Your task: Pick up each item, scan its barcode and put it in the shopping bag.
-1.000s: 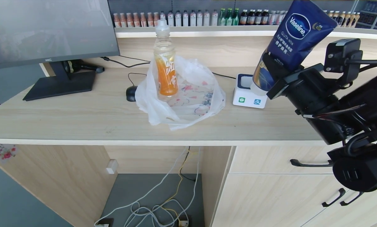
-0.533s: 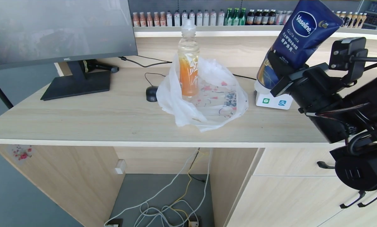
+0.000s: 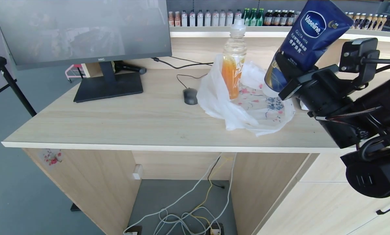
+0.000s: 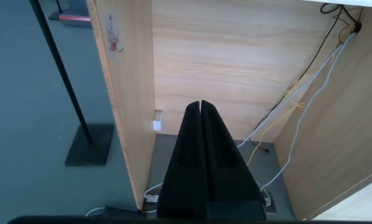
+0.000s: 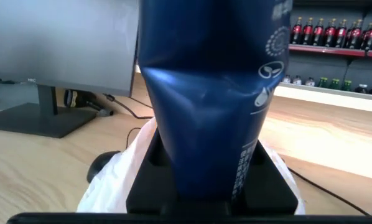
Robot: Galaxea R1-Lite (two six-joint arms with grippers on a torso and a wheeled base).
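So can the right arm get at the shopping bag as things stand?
Probably yes: the right gripper, shut on the blue tube, hangs above the shopping bag, right of the orange bottle in it, with nothing between.

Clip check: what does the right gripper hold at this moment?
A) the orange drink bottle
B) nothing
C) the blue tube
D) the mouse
C: the right gripper is clamped on the lower end of the blue tube, while the bottle stands in the bag.
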